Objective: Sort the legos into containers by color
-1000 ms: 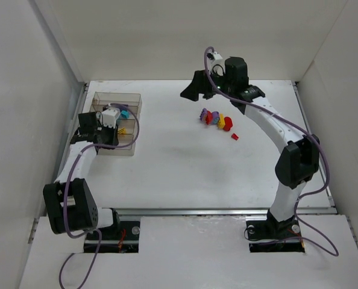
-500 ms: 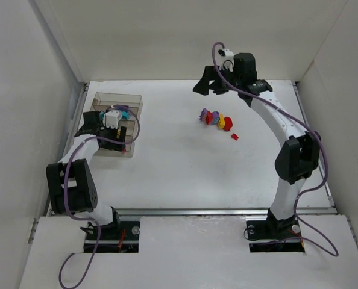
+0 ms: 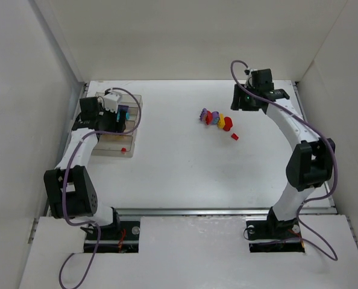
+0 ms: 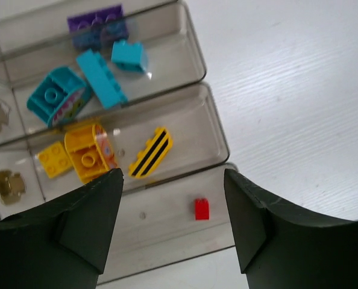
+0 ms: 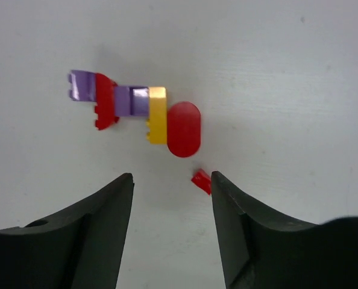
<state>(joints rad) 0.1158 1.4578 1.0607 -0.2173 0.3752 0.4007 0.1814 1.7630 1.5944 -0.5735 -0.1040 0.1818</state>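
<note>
The containers are one clear smoky tray [image 4: 212, 129] with narrow compartments, at the table's left [image 3: 134, 99]. It holds a purple lego [image 4: 97, 27], cyan legos [image 4: 100, 78], yellow legos [image 4: 82, 153] and one small red lego [image 4: 202, 209]. My left gripper [image 4: 173, 177] hangs open behind the red one, holding nothing, and stands over the tray [image 3: 119, 120]. A snapped cluster of purple, red and yellow legos [image 5: 134, 108] lies mid-table [image 3: 216, 118], with a tiny red piece [image 5: 201, 180] beside it. My right gripper [image 5: 172, 180] is open above the table, its fingers high up and behind that piece.
White walls enclose the table on the left, back and right. A metal rail [image 3: 215, 211] runs along the near edge in front of both arm bases. A yellow piece with black stripes [image 4: 150, 152] lies among the yellow bricks.
The left gripper has opened over the tray and drawn back; a red brick now shows in the near compartment. The right arm has swung from left of the cluster to its right.
</note>
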